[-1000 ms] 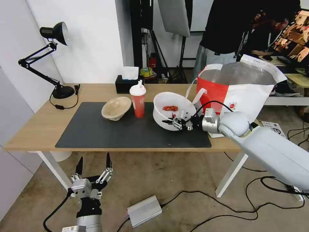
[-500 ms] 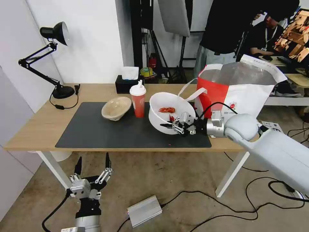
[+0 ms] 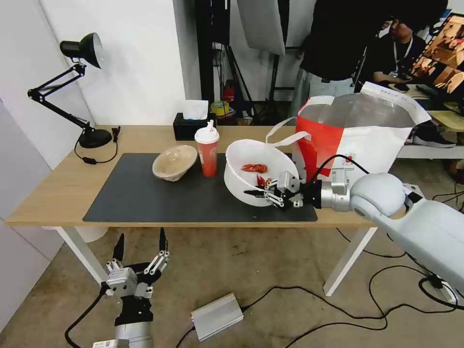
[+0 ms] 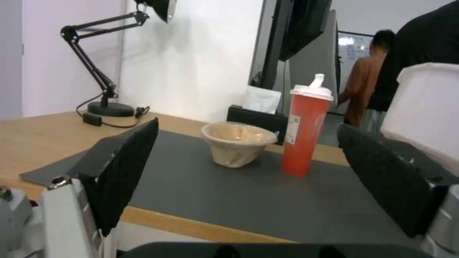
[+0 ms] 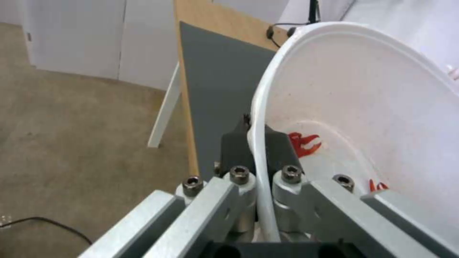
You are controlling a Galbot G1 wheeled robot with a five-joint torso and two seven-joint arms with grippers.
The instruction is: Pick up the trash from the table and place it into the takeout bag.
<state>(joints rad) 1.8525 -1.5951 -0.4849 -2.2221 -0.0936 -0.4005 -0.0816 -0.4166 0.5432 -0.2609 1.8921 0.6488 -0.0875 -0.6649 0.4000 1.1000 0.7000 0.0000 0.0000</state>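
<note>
Our right gripper (image 3: 255, 194) is clamped on the near rim of the white bowl (image 3: 251, 162), one finger inside the wall and one outside, as the right wrist view shows. The bowl is tilted toward us with red crayfish scraps (image 3: 254, 168) inside; it seems lifted off the dark mat (image 3: 145, 198), though we cannot be sure. Just right of it stands the takeout bag (image 3: 357, 130), mouth open. The red cup (image 3: 207, 152) and the beige bowl (image 3: 174, 162) sit on the mat to the left. Our left gripper (image 3: 140, 249) hangs in front of the table (image 3: 58, 188), above the height of its top, its fingers spread wide.
</note>
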